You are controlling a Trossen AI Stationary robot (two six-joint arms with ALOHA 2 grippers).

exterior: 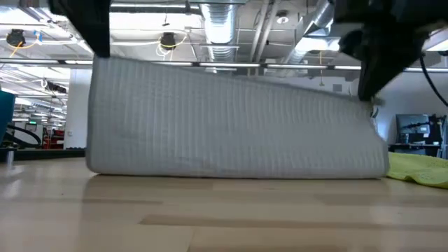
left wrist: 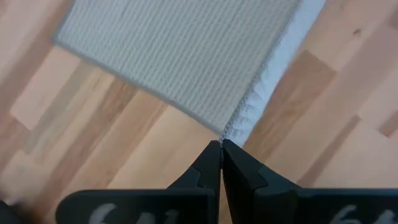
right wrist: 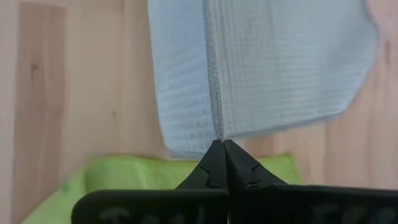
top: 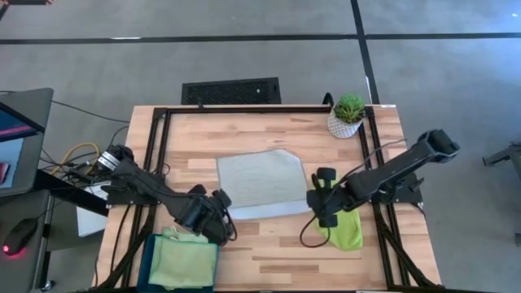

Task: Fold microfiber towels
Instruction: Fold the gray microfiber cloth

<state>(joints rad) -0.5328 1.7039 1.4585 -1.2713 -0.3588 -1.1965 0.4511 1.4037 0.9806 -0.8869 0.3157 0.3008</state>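
High view: a soft pale grey-green square cloth [top: 262, 182] in the middle of the light wooden tabletop [top: 269, 252], lifted along its near edge. Left pincer [top: 221, 213] at the cloth's near left corner, pinched tight on that corner. Right pincer [top: 323, 205] at the near right corner, pinched tight on that one too. Just under the right pincer, a bright lime green cloth [top: 346, 230] lying crumpled on the wood. At the near left corner of the tabletop, a teal plastic bin [top: 151, 262] with a light green folded cloth [top: 184, 262] inside. At the far right, a small green plant in a white pot [top: 347, 115].

Low view: the grey-green cloth [exterior: 238, 119] hanging like a wall, bottom edge touching the wood.

Left wrist view: dark fingers [left wrist: 208, 168] closed together, cloth corner [left wrist: 239, 118] caught at the tips.

Right wrist view: the same for the other pincer [right wrist: 222, 146], lime green cloth [right wrist: 143, 174] right behind.
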